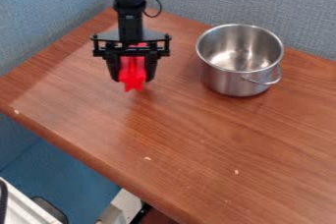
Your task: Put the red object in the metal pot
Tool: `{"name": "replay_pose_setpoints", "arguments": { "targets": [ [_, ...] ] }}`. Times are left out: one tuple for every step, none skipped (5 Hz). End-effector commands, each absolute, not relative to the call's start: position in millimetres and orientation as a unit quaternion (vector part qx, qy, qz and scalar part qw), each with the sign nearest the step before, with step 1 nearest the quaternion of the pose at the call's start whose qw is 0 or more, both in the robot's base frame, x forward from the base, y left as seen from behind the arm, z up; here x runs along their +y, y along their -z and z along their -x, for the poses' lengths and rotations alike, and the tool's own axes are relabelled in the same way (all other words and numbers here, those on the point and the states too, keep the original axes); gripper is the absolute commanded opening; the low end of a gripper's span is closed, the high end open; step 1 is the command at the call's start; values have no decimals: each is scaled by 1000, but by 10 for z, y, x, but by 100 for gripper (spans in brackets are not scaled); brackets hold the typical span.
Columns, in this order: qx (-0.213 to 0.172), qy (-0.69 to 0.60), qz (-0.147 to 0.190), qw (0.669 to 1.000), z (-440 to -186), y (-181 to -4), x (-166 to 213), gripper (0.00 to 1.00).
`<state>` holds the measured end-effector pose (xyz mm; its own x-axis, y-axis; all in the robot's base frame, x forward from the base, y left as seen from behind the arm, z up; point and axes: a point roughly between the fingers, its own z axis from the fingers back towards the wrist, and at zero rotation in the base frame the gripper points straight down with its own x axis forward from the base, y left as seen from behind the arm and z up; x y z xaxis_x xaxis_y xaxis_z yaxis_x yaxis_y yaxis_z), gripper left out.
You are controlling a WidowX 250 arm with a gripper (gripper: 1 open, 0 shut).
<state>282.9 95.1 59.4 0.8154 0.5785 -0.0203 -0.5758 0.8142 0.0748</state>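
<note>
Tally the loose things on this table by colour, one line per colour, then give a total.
Red: 1, the red object, gripped in the gripper
Silver: 1, the metal pot, standing on the wooden table
Total: 2

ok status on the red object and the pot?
End effector shut on the red object, pointing down. Metal pot to its right in the picture, upright, nothing visible inside. Bare wooden table between them, nothing in the way.
</note>
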Motion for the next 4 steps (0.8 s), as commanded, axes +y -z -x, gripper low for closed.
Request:
{"name": "replay_pose_setpoints", "arguments": {
  "targets": [
    [-35,-293,-27,955,-2978,-970,893,0],
    [-49,-288,-14,956,-3025,-1203,794,0],
    [-66,-259,1,964,-3157,-1490,615,0],
    [-77,-197,20,977,-3393,-1678,170,0]
  ]
}}
